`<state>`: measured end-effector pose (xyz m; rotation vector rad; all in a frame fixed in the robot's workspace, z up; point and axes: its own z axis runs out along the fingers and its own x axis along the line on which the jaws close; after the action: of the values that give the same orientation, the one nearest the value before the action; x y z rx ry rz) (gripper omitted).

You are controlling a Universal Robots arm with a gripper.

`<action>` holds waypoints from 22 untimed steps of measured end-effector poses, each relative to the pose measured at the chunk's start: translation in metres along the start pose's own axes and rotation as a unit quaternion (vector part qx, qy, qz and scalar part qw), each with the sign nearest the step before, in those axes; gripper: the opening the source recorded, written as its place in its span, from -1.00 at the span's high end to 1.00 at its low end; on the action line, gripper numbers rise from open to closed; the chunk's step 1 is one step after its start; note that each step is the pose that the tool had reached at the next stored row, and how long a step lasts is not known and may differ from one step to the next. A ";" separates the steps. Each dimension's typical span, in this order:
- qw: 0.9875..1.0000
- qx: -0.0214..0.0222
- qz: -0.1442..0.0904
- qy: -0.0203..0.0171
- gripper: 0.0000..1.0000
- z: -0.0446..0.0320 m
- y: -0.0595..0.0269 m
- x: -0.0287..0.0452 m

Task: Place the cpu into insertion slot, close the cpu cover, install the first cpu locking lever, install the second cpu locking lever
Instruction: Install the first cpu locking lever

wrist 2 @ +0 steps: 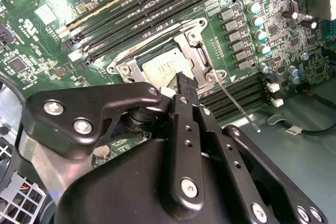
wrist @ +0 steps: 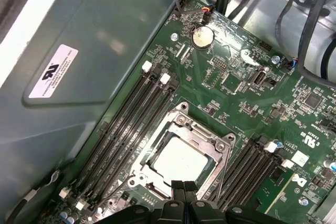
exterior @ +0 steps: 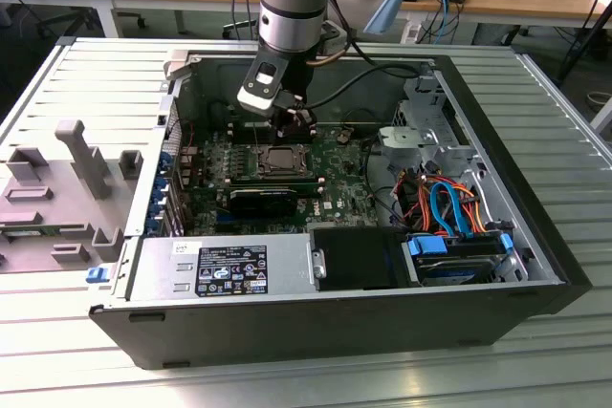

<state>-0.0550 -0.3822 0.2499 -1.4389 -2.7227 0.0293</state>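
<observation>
The cpu (wrist: 181, 160) lies flat in the insertion slot (exterior: 279, 161) on the green board, its silver-grey top showing through the window of the cpu cover (wrist: 202, 132). The cover (wrist 2: 197, 51) is down over the chip (wrist 2: 160, 66). A thin metal locking lever (wrist 2: 239, 106) sticks out from one corner of the socket, away from the frame. My gripper (wrist: 184, 186) hangs just above the socket's edge with its black fingers pressed together and nothing between them. In the exterior view the gripper (exterior: 292, 131) is inside the open case, right behind the socket.
Long black memory slots (wrist: 131, 124) run on both sides of the socket. A coin battery (wrist: 202, 36) and connectors sit further along the board. A black card (exterior: 263, 200), a power supply (exterior: 225, 265) and a drive cage with cables (exterior: 449, 207) crowd the case.
</observation>
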 end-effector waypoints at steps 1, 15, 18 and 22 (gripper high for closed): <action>1.000 0.000 -0.001 0.000 0.79 0.0000 0.0000 0.0000; 0.999 0.001 -0.032 -0.001 0.79 0.0000 0.0000 0.0000; 0.999 0.002 -0.039 -0.002 0.79 0.0000 0.0000 0.0000; 0.999 0.002 -0.047 -0.002 0.79 0.0000 0.0000 0.0000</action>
<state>-0.0550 -0.3822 0.2499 -1.3090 -2.7885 0.0338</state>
